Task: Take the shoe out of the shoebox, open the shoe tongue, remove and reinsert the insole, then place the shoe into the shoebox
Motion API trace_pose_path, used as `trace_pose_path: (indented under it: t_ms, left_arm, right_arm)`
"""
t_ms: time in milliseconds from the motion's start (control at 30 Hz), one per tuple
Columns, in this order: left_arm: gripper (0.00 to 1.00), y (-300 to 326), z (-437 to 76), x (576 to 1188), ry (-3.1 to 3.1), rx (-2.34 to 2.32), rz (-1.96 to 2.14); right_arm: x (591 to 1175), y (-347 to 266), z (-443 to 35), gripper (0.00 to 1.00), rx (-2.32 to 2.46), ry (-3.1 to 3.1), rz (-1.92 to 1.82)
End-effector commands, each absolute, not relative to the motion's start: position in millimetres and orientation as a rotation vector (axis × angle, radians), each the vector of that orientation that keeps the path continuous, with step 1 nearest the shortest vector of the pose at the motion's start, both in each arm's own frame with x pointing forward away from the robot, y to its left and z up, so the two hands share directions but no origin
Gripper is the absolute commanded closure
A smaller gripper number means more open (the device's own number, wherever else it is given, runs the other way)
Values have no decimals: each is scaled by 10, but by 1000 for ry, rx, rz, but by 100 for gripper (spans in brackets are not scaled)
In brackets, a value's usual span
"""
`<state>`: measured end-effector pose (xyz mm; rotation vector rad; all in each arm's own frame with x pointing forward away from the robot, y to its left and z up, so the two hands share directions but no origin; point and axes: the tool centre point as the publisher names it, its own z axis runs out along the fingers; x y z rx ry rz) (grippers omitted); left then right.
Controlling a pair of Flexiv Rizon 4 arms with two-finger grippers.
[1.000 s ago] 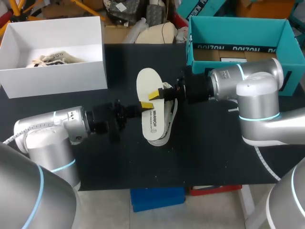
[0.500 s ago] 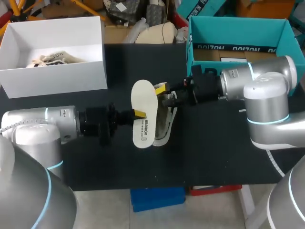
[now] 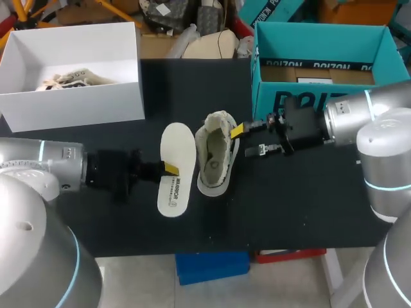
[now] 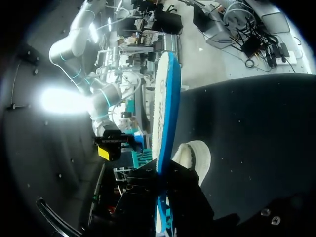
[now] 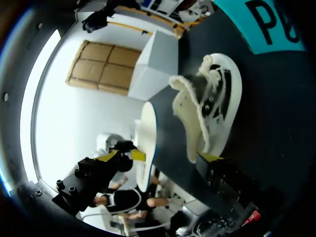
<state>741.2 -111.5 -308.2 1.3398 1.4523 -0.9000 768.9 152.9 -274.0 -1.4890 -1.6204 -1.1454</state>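
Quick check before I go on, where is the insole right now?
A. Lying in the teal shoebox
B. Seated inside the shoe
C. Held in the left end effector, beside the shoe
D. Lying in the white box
C: the left end effector is clamped on the insole, which is out of the shoe and alongside it.

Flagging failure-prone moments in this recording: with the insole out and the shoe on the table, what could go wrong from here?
1. The left pincer grips the insole only at one long edge, near its middle. The thin sheet may pivot or slip when fed back in.
2. The right pincer is open beside the collar of the shoe, so nothing holds the shoe. It could slide on the table when the insole is pushed against it.
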Motion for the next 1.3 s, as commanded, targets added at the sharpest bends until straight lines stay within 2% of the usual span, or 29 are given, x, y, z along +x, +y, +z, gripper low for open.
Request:
trace_pose_path:
  t_ms: [33, 367, 467, 967, 1300]
  left_arm:
    - [100, -1080, -3034, 7392, 1476, 1362, -885]
    - [100, -1080, -3034, 7392, 1476, 1362, -885]
    - [100, -955, -3034, 7201, 1559, 1367, -1003]
    - [100, -1054, -3001, 6919, 1656, 1480, -1116]
    - [100, -1126, -3011, 6827, 1676, 1506, -1153]
  right_arm:
    - [7634, 1471, -2684, 0, -1504, -1625, -1142]
    - [7634, 1471, -2684, 0, -1504, -1625, -1142]
    - [7633, 1373, -2741, 0, -1550, -1657, -1119]
    - [6910, 785, -2608, 0, -1768, -1687, -1126]
    - [6629, 658, -2399, 0, -1800, -1728, -1086]
